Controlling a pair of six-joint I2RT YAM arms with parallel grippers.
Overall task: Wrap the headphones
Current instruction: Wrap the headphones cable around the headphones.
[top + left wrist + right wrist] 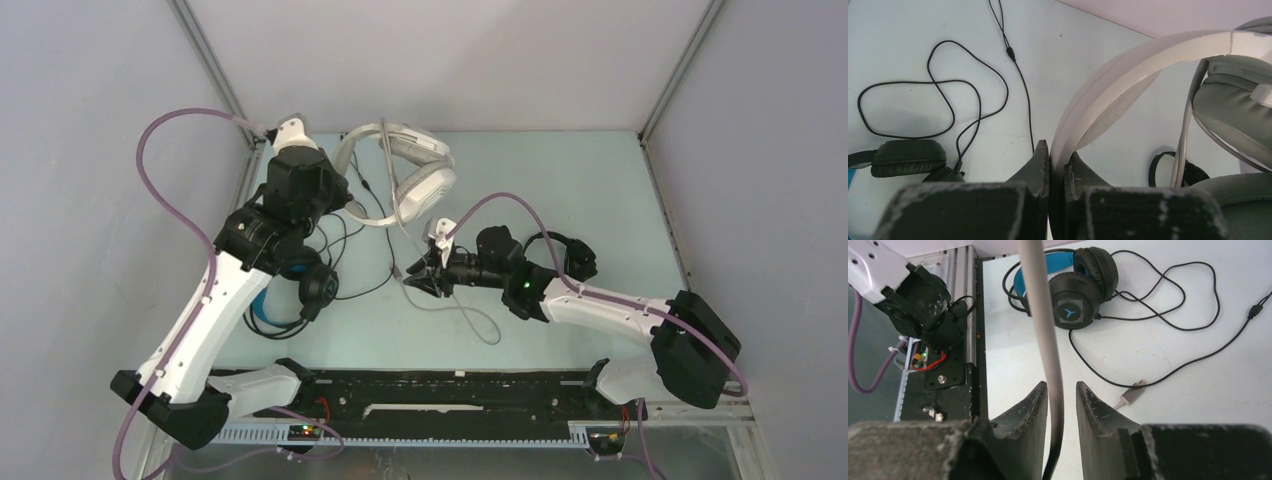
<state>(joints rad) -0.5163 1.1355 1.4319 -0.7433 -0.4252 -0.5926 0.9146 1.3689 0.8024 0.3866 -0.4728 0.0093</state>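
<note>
Two arms share the white headphones (420,175) at the far middle of the surface (580,200): the left fingers (1035,170) are closed on its headband. The right fingers (1098,415), nearer the loose length, stand slightly apart around the grey cable (1040,315), which runs lengthwise between them and touches one finger only.

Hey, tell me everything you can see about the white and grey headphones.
The white-grey headphones are at the far middle of the table. They have a smooth white headband that looks like plastic, padded grey ear cushions and a thick grey cable. The left fingers are clamped on the headband. The right fingers stand slightly apart around the cable.
</note>
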